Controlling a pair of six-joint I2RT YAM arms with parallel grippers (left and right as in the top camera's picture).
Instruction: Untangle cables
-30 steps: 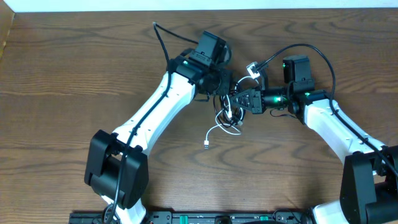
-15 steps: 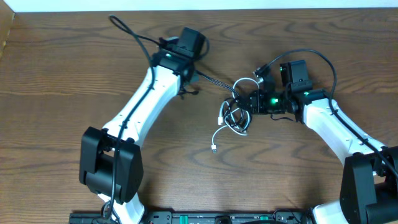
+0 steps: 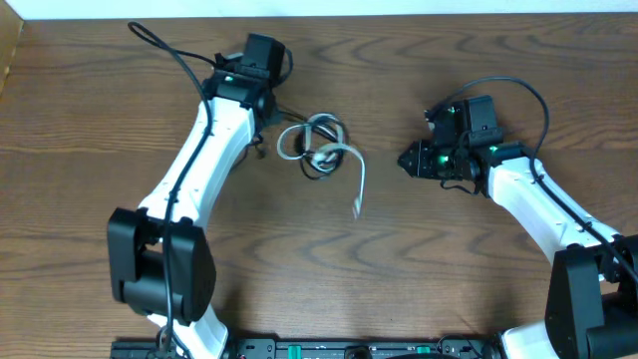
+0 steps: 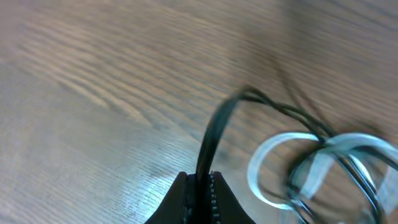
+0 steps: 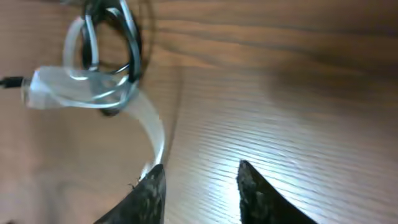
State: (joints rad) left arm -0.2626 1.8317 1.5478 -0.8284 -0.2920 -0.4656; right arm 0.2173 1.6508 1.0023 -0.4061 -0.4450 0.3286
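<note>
- where are the cables (image 3: 317, 148)?
- in a bundle, just right of the left gripper (image 4: 200, 186). it pinches the black cable (image 4: 210, 134).
- and the right gripper (image 5: 202, 186)?
- fingers apart, holding nothing.

Bright even light; wrist views blurred, cables (image 4: 323, 144) smeared.

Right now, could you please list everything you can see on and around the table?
white cable: one, white, looped left of centre, free end trailing toward the middle
black cable: at least one, black, coiled through the white cable's loops, one strand pulled out leftward
table: one, brown wood, under everything
arm wires: two, black, one looping off each arm
left gripper: one, black, shut on the black cable
right gripper: one, black, open and empty, right of the cables
</note>
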